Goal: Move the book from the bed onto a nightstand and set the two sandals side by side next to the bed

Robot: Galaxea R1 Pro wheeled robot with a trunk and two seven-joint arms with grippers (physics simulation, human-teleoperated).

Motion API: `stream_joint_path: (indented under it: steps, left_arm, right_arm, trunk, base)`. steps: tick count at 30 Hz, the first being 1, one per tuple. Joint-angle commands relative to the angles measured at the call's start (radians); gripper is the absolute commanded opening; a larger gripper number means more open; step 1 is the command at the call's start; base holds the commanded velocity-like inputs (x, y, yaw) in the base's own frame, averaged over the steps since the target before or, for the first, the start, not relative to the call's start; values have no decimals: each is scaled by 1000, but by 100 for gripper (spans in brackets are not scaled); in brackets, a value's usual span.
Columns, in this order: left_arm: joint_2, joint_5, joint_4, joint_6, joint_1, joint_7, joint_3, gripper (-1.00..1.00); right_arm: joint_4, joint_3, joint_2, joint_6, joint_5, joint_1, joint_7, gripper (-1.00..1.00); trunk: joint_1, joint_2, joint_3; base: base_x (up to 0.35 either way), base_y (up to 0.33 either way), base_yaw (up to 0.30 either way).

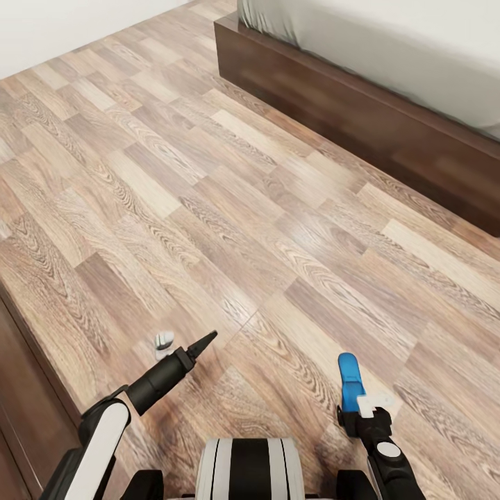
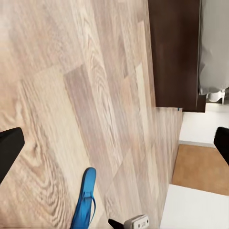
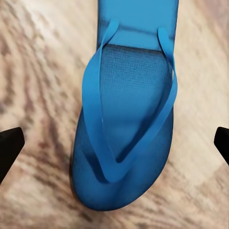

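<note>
Sandal [image 3: 125,129], 1, under right gripper [image 1: 362,410].

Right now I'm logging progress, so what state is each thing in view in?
sandal: flat on the floor, straps up, between the right gripper's spread fingers, not gripped.
right gripper: open.
left gripper: open, empty.
bed: mattress on its dark frame; no book on the part seen.

The bed [image 1: 389,90] sits at the far right, running off toward the back. A sandal [image 1: 349,382] is on the floor [image 1: 208,208] near the front, right by the right claw [image 1: 371,406]. The left claw [image 1: 201,345] hangs over bare floor, well to the sandal's left.
</note>
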Motion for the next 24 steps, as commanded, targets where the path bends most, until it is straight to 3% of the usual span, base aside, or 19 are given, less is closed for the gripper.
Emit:
stream_joint_path:
  steps: [1,7,24]
  left_arm:
    - [0,7,0,7,0,0,1,100]
    - [1,7,2,8,0,-1,0,100]
    - [1,7,5,8,0,-1,1,100]
  right_arm:
    - [-2,-2,1,5,10,0,3,100]
    - [-2,-2,1,5,10,0,3,100]
    - [-2,-2,1,5,10,0,3,100]
  trunk:
    - [0,0,-4]
    - [3,-2,-28]
    - [3,-2,-28]
  base:
    - [0,0,0]
    - [0,0,0]
    - [54,0,0]
